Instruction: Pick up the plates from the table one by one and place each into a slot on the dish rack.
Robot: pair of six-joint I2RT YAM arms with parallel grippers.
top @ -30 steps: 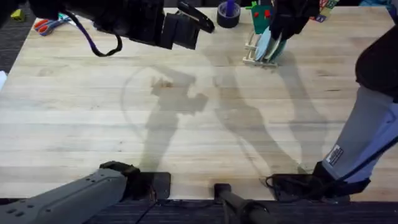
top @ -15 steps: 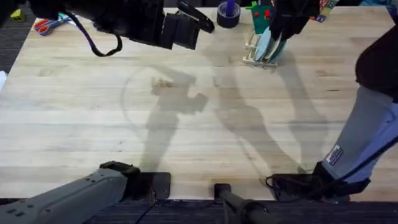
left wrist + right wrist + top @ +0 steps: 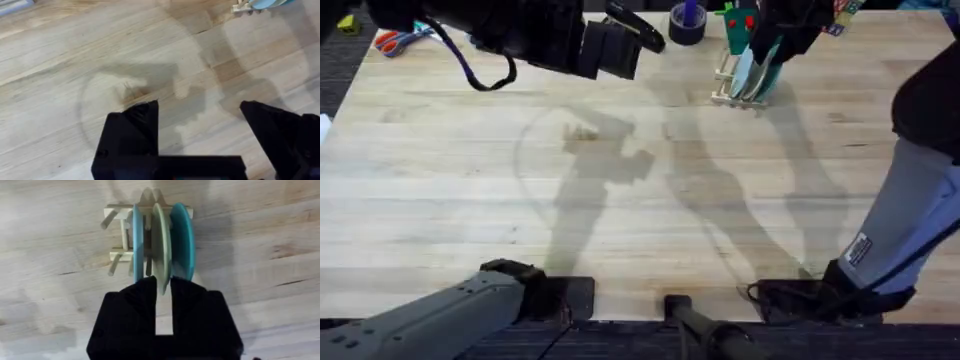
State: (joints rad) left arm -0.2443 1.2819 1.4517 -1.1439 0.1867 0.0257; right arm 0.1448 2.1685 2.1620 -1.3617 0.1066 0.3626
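The dish rack (image 3: 728, 88) stands at the table's (image 3: 620, 200) far right and holds three upright plates. In the right wrist view these are a light blue plate (image 3: 137, 235), a cream-yellow plate (image 3: 161, 240) and a teal plate (image 3: 183, 237), each in its own slot of the rack (image 3: 117, 256). My right gripper (image 3: 164, 292) sits over the rack, its fingers close together on the near rim of the cream-yellow plate. Raised over the far middle of the table, my left gripper (image 3: 638, 32) is wide open (image 3: 200, 120) with bare wood between its fingers.
A dark purple tape roll (image 3: 687, 22) and a green tray (image 3: 738, 25) sit just behind the rack. Red-handled scissors (image 3: 392, 40) lie at the far left corner. A corner of the rack (image 3: 244, 6) shows in the left wrist view.
The right gripper has opened slightly at the rack, so more of the teal plate shows. The left arm and the plates have not moved.
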